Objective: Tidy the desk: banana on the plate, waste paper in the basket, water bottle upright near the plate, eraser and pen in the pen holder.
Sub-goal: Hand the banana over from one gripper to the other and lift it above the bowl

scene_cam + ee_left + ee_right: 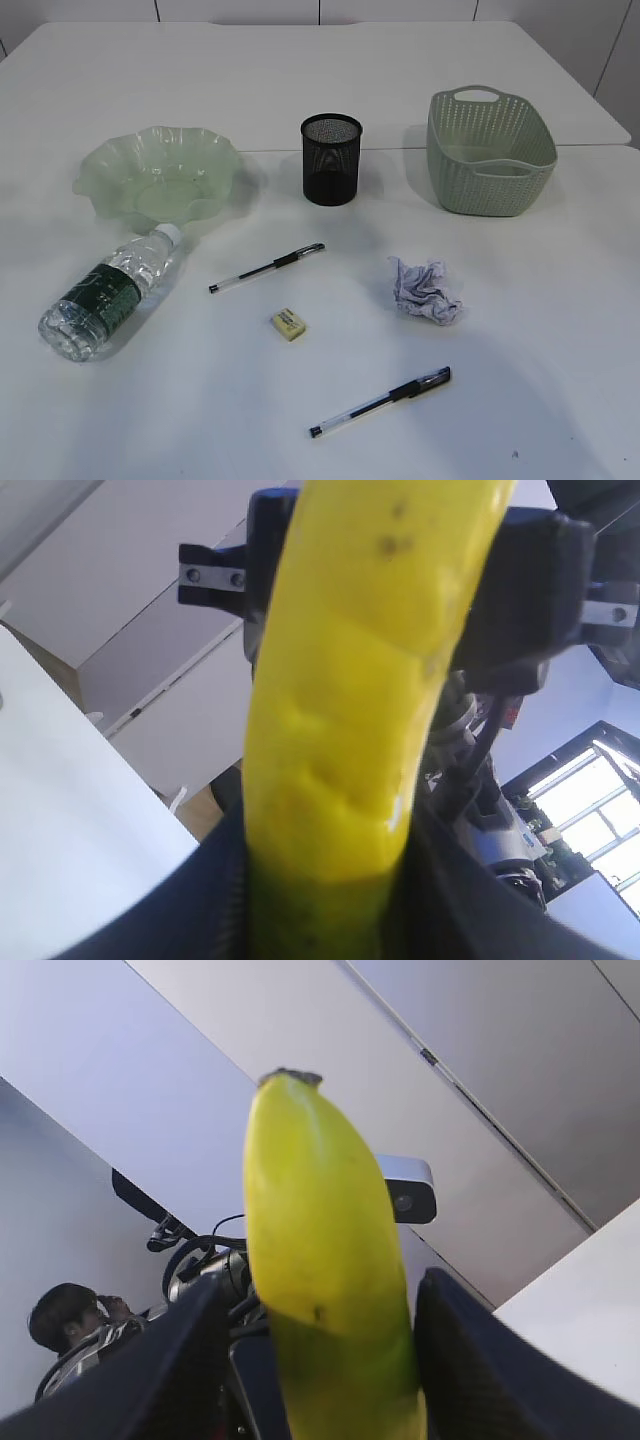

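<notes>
A yellow banana (350, 700) is held off the table, out of the exterior view. My left gripper (325, 900) is shut on its lower end. Higher up, black fingers (530, 580) of the other arm flank it. In the right wrist view the banana (320, 1260) stands between the fingers of my right gripper (320, 1360), which is open with a gap on each side. On the table are the green plate (100, 170), a water bottle (105, 295) lying on its side, the mesh pen holder (331, 160), the basket (500, 185), crumpled paper (427, 290), an eraser (288, 323) and two pens (268, 268) (382, 402).
Neither arm shows in the exterior view. The white table (320, 80) runs back to a wall, with a seam behind the pen holder. A person (70, 1325) sits in the background of the right wrist view.
</notes>
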Controlling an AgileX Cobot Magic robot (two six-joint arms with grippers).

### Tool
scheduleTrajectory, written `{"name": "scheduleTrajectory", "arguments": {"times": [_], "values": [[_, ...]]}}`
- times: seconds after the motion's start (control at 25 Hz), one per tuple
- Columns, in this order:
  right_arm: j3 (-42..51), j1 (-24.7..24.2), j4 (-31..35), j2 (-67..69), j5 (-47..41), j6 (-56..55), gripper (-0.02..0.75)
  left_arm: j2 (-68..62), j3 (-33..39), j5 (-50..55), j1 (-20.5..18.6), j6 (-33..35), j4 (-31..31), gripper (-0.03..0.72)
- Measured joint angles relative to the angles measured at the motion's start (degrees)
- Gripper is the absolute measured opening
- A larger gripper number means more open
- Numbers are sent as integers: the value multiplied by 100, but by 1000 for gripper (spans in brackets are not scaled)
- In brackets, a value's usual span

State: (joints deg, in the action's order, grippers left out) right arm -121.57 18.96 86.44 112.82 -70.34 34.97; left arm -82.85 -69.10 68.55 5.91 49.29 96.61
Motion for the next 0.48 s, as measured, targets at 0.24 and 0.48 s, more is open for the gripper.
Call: {"name": "scheduleTrajectory", "arguments": {"times": [0.24,0.48], "values": [[0,0,-101,0,0,0,461,0,0,-11,0,0,36,263],[0,0,-143,0,0,0,500,0,0,-11,0,0,36,263]]}}
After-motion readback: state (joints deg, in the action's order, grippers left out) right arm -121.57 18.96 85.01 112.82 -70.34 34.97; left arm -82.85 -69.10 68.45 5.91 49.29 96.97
